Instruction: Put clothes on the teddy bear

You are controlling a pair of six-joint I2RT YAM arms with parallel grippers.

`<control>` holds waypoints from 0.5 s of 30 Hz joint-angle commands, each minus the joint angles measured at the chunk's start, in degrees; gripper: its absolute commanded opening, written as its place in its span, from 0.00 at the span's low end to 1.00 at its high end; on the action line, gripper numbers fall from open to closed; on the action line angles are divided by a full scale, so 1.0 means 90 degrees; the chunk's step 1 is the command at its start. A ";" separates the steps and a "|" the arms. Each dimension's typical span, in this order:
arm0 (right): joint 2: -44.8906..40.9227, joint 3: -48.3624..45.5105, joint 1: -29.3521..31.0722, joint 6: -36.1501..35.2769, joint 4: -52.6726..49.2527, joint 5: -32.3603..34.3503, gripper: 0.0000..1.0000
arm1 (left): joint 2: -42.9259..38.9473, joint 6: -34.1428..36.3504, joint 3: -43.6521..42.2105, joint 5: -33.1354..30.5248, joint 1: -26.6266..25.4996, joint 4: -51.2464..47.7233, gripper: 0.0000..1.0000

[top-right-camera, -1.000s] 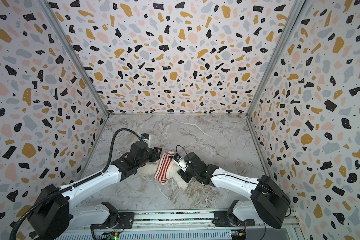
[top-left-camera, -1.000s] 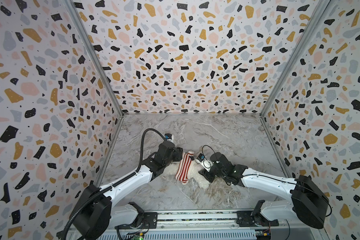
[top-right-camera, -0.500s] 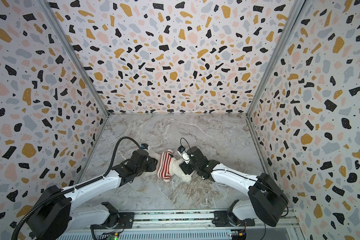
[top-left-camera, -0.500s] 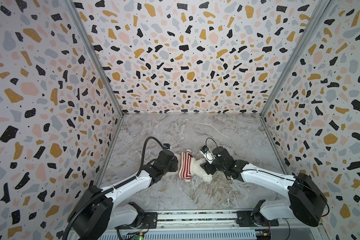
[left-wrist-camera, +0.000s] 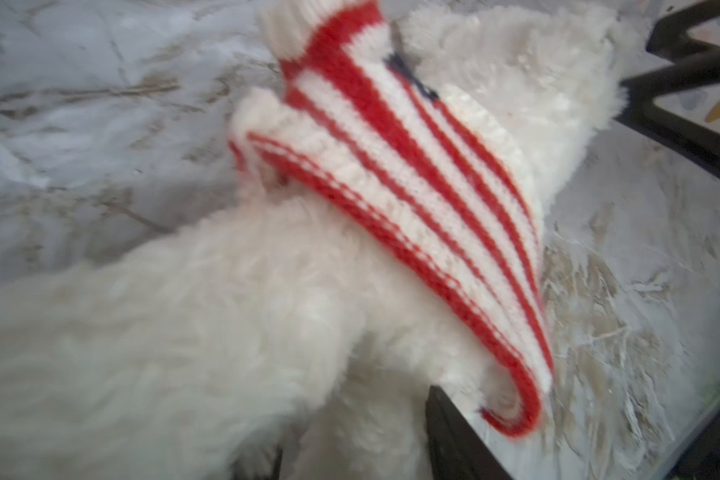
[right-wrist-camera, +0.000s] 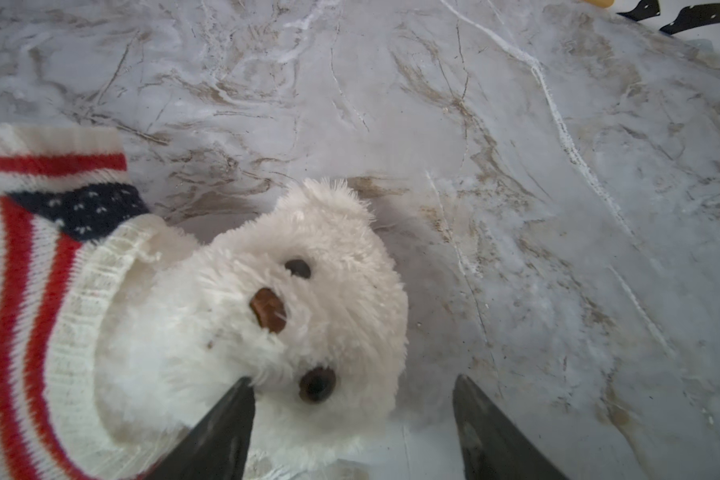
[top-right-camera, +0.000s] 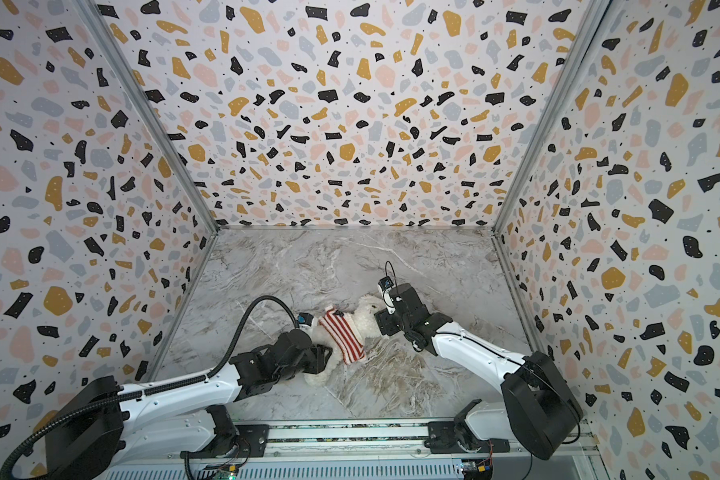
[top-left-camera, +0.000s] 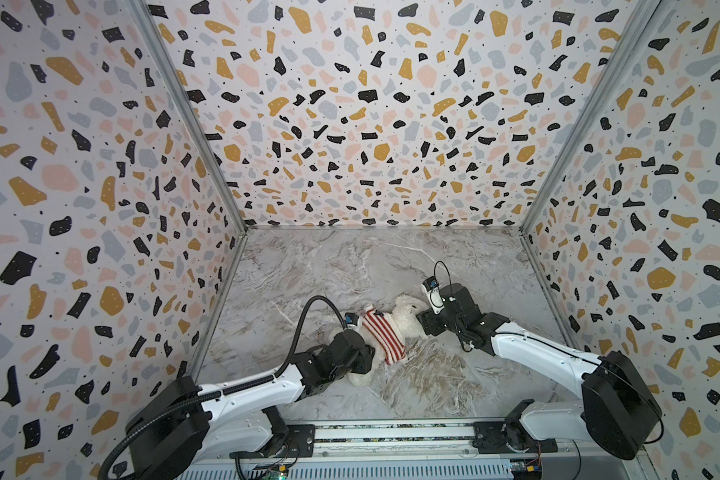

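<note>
Teddy bear (top-left-camera: 404,313) is lying on the table (top-left-camera: 350,266), with the striped sweater (top-left-camera: 381,332) around its chest. My right end effector (right-wrist-camera: 352,380) is released, jaws wide by its face. My left end effector (top-left-camera: 366,359) is down at the legs, and I can't tell if it's gripping. Feels like finishing touches: next I'd tug the hem down gently.

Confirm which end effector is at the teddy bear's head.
The right end effector: open jaws at the face of the teddy bear. The left end effector is at its legs, past the striped sweater.
</note>
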 commanded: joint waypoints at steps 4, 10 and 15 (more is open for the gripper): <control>-0.0525 0.0118 0.0026 0.0449 -0.0108 -0.0654 0.76 | 0.0170 -0.0767 -0.0079 0.0402 -0.0494 0.1282 0.57; -0.0661 0.0105 0.0033 0.0547 -0.0290 -0.0780 0.78 | 0.0152 -0.0652 0.0187 0.0499 -0.0546 0.1124 0.57; -0.0573 0.0111 0.0037 0.0574 -0.0148 -0.0998 0.79 | -0.0445 -0.0154 0.0250 0.0378 -0.0534 0.0575 0.60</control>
